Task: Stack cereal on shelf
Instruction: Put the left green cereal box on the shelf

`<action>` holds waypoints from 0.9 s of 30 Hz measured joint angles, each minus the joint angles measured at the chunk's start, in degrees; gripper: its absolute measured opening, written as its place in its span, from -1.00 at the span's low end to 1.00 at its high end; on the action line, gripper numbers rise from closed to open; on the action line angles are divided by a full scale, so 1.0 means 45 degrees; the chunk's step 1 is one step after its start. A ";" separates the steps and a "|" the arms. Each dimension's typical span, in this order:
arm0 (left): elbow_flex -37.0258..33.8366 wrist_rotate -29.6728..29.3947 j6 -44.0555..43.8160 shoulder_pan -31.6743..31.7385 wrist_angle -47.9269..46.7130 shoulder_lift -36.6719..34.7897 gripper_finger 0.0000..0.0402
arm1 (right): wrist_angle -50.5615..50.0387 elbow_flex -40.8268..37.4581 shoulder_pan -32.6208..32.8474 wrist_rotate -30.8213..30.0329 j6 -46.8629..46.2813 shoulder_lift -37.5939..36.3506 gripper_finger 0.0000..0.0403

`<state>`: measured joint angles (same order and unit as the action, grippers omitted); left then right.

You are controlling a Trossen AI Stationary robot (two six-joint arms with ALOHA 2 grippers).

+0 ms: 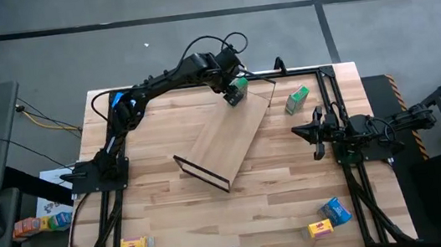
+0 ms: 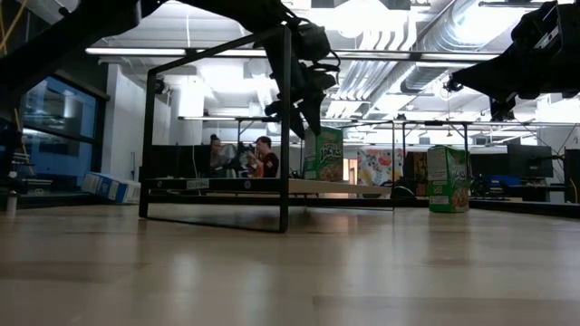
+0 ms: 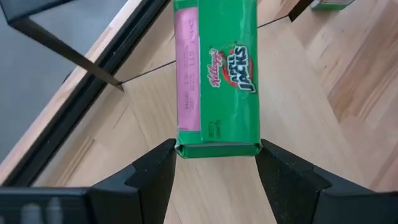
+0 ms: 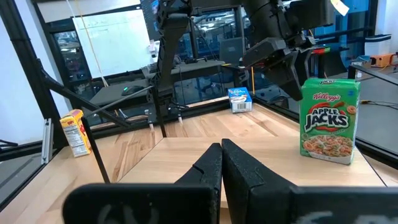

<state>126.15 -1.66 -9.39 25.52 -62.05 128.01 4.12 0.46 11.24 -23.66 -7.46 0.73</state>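
My left gripper (image 1: pixel 235 93) is at the far middle of the table, over the far end of the shelf (image 1: pixel 230 135), a light-wood board lying slantwise with a black wire frame (image 1: pixel 201 173) at its near end. It is shut on a green cereal box (image 3: pixel 217 81), which stands upright in the low view (image 2: pixel 324 154) with its lower end down at the board. A second green box (image 1: pixel 297 99) stands on the tabletop to the right of the shelf. My right gripper (image 1: pixel 316 129) waits shut at the table's right side. My left gripper pinches the green box's upper end (image 3: pixel 217 149) between its two fingers (image 3: pixel 158 171), one on each of two opposite sides. The fingers slant steeply down from above. The box stays upright below them; whether its lower end bears on the shelf board (image 2: pixel 299 186) cannot be told.
A blue box (image 1: pixel 335 209) and a yellow box (image 1: pixel 321 228) lie near the front right corner. Another yellow box (image 1: pixel 134 244) lies at the front left. Black frame rails (image 1: pixel 330 85) run along the table's edges. Bare tabletop (image 1: pixel 264 202) lies in front of the shelf.
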 joint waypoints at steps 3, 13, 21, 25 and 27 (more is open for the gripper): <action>0.0000 0.0002 -0.0552 0.0000 0.0042 0.0000 0.05 | 0.0000 0.0001 0.0001 0.0000 0.0000 0.0000 -1.00; 0.0000 -0.0003 -0.0805 -0.0029 0.0132 0.0000 0.05 | 0.0000 0.0003 -0.0003 0.0000 0.0000 0.0000 -1.00; 0.0000 -0.0003 -0.0387 -0.0029 0.0149 0.0000 0.03 | 0.0000 0.0003 -0.0003 0.0000 0.0000 0.0000 -1.00; 0.0005 -0.0003 -0.0214 -0.0029 0.0149 0.0005 -0.08 | 0.0000 0.0000 0.0001 0.0000 0.0000 0.0000 -1.00; 0.0005 -0.0008 -0.0209 -0.0029 0.0149 0.0005 -0.17 | -0.0001 0.0002 -0.0001 0.0000 0.0000 0.0000 -1.00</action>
<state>126.17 -1.69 -10.33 25.39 -61.39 128.03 4.12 0.47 11.23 -23.66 -7.46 0.73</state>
